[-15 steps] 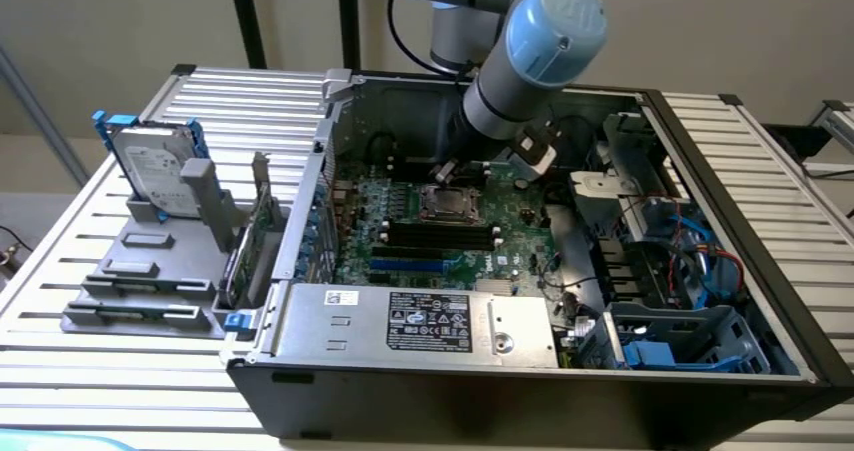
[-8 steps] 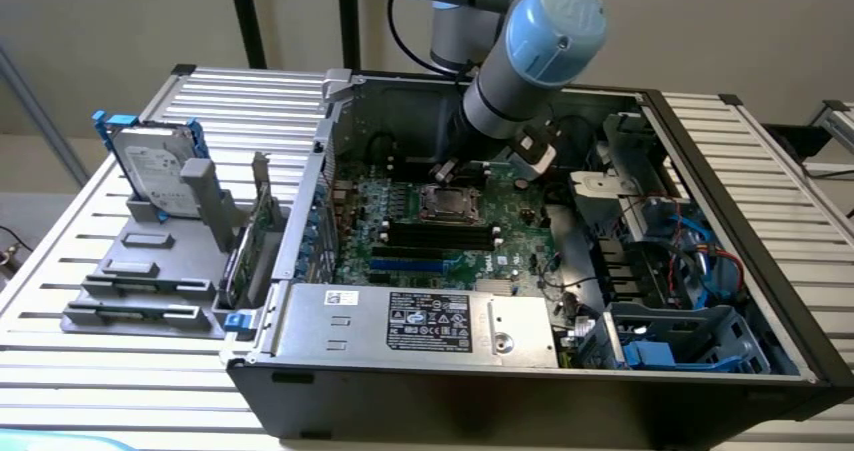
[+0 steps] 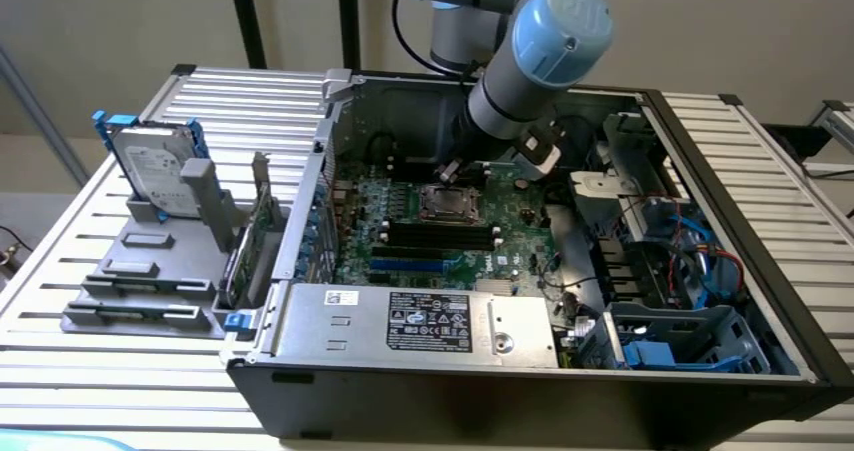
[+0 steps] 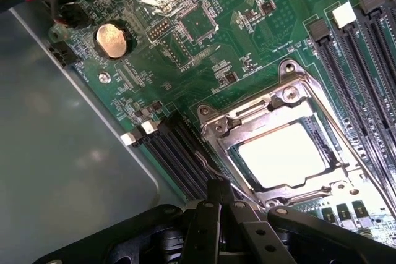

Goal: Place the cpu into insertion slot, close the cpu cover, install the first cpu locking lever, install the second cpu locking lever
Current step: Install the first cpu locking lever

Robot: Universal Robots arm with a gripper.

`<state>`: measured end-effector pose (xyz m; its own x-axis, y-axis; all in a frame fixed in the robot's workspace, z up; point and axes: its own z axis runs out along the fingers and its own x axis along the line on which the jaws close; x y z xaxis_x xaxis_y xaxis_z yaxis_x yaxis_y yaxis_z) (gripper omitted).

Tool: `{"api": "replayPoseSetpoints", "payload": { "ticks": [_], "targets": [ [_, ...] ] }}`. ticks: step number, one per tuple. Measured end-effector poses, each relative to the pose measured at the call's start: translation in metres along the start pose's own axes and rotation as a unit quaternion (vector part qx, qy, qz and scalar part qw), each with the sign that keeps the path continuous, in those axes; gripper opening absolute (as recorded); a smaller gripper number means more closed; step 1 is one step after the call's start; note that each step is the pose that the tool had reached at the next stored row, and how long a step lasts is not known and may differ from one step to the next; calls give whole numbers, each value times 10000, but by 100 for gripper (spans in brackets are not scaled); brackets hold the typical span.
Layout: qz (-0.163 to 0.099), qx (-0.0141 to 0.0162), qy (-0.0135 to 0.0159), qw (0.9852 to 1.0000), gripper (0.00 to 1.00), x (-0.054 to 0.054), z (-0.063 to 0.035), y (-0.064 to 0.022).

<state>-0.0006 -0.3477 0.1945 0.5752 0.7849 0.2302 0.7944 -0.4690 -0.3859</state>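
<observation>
In the exterior view the grey-and-blue robot arm is seen bent down into the open black computer case over one square metal-rimmed insertion slot, while in the wrist view the black gripper, jaws pressed together, is poised beside one silvery cpu cover closed over one pale square cpu.

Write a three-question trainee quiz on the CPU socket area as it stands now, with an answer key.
1. True or false: the cpu already lies in the insertion slot.
2. The cpu cover is: A) closed over the chip, B) lying on the hard drive, C) missing.
3. Fill in: the gripper is ____, hovering at the socket's edge near a thin locking lever.

Key: 1 true; 2 A; 3 shut.
</observation>
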Motion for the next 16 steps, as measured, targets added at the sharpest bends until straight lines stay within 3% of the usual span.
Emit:
{"api": "replayPoseSetpoints", "payload": {
  "ticks": [16],
  "targets": [
    [-1, -1, 1, 10000, 11, -3, 32, 13]
  ]
}}
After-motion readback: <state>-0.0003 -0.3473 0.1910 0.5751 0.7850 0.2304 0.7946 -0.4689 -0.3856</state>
